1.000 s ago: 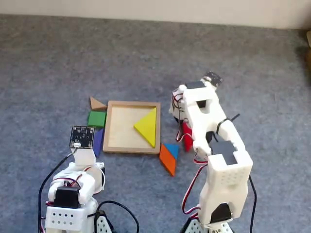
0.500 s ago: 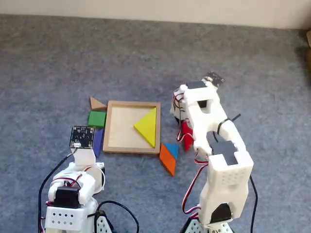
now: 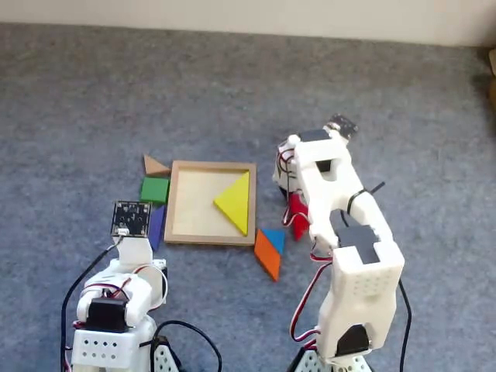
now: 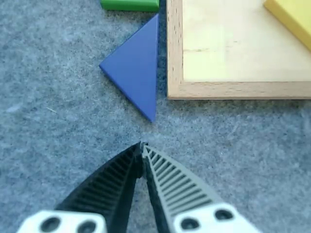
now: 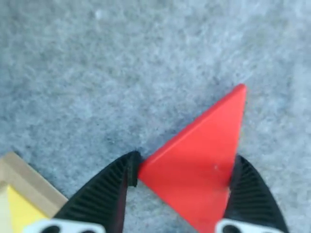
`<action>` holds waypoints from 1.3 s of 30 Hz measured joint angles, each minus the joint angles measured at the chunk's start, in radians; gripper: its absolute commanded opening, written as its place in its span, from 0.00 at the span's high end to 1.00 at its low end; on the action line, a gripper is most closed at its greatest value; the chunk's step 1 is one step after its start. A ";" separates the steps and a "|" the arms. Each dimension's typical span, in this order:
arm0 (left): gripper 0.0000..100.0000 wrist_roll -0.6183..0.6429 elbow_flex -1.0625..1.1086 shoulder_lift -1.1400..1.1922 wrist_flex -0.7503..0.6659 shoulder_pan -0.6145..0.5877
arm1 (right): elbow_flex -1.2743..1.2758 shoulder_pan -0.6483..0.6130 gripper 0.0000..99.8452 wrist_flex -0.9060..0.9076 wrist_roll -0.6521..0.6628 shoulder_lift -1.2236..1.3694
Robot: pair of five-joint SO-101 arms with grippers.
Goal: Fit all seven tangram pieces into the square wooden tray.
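Matt wooden tray (image 3: 208,239), fuzzy grey carpet (image 3: 85,101)

High view: soft, even light from above over the grey carpet (image 3: 93,101); shadows all soft-edged. Dim, diffuse shade sits under the right arm (image 3: 333,186) and around the left arm (image 3: 124,294) base. White shells read bright. Pale band (image 3: 248,15) along the far edge is the brightest zone. Left wrist view: wooden tray (image 4: 175,58) lit flat, thin dark line along its outer wall. Right wrist view: red triangle (image 5: 199,160) throws a soft dark shadow onto carpet along one edge; tiny glint on its face
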 measured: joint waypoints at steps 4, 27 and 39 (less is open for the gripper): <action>1.00 0.000 0.000 0.000 0.000 0.000 | 0.000 0.000 0.80 0.000 0.000 0.000; 1.00 0.000 0.000 0.000 0.000 0.000 | 0.003 0.012 0.80 0.055 0.226 -0.084; 1.00 0.000 0.000 0.000 0.000 0.000 | -0.002 -0.037 0.80 0.061 0.606 -0.084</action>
